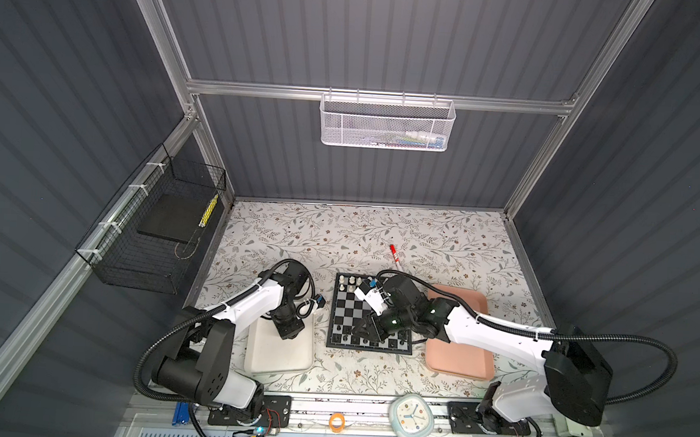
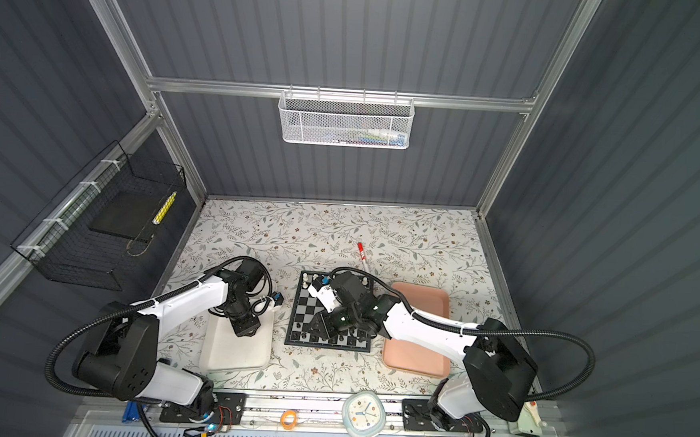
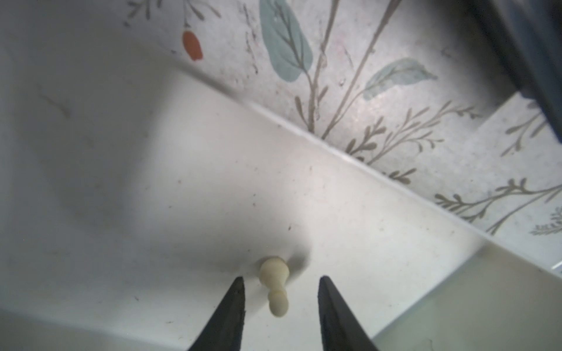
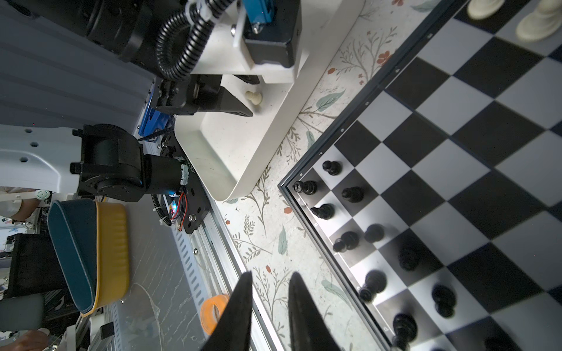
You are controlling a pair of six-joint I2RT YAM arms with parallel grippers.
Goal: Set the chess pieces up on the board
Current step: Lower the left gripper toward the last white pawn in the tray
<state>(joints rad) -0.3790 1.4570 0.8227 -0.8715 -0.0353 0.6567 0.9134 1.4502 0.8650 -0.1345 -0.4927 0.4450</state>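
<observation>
Left gripper (image 3: 282,281): we find it low inside the white tray (image 3: 152,182), its jaws apart on either side of a cream pawn (image 3: 273,287). Neither finger visibly presses on the pawn, so we read nothing as held.
Cream pawn: it stands upright on the tray floor, near the tray wall that faces the board (image 1: 349,311). It is the only piece we can make out in this tray.
Right gripper (image 4: 271,275): its jaws are parted by a narrow gap with nothing between them. It hangs by the board's near edge, close to the black ranks.
Board: it rests on the floral cloth (image 1: 297,233), between the white tray and the pink tray (image 1: 456,355).
Black pieces (image 4: 352,194): they stand in two ranks along the board's near edge. Several are blurred or hidden by the right arm, so we cannot count them.
White pieces (image 4: 536,22): in both top views a small cluster stands at the far left corner of the board. The right arm hides the rest of the far ranks.
Pink tray: we see no pieces on its exposed part.
Done so far: we judge the black pieces largely set up and the white side only partly filled, as far as it shows.
Left to do: we judge that the left gripper must close on the cream pawn and carry it to a free far-rank square. We cannot tell whether any white pieces are left out of sight.
</observation>
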